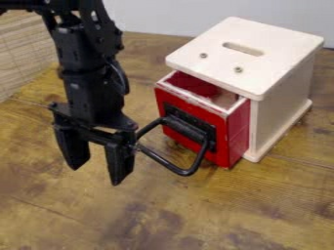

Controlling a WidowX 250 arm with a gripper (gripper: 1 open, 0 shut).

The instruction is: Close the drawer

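The casing [276, 73] stands on the table [124, 220], right of the tool [94, 156]. The drawer [225, 112] sits partly in the casing, its handle [174, 168] between drawer front and tool.

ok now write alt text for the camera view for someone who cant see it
A glossy red drawer with a black loop handle sticks partly out of a cream wooden casing. To its left in the picture, a black robot gripper hangs with fingers apart.
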